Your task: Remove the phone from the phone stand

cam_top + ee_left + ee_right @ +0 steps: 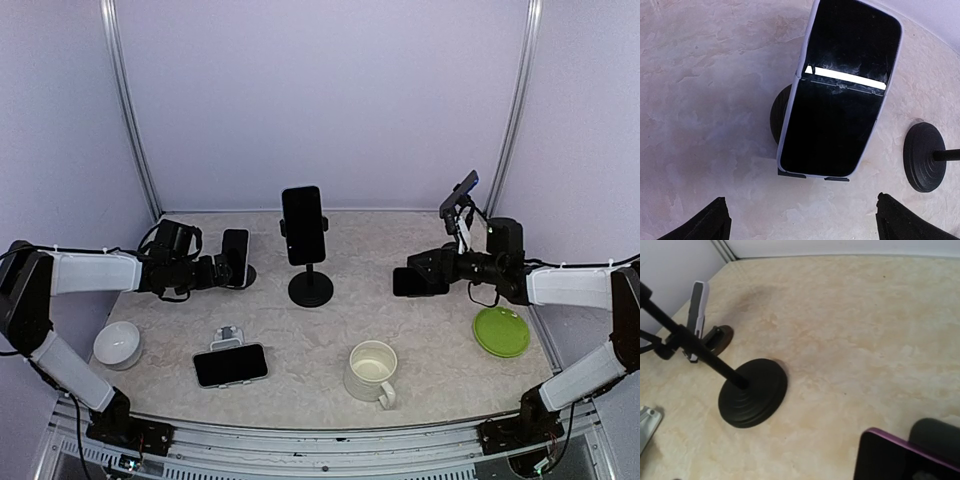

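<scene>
Progress: not started; phone [840,95] sits on stand [779,112], left side.
L claw [805,219]: open wide, empty, facing phone, apart.
R claw [428,266]: right side; open, empty.
Left to do: grip, lift off.

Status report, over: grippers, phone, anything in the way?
Both open, empty: left gripper, right gripper. Phone upright on stand, just ahead of left gripper. Nothing between them.

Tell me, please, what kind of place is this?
Probably a robot test cell in a laboratory, not a home: plain lilac walls enclose a table, the left arm and right arm are mounted at its near edge, and props like a phone on a stand are laid out.
</scene>
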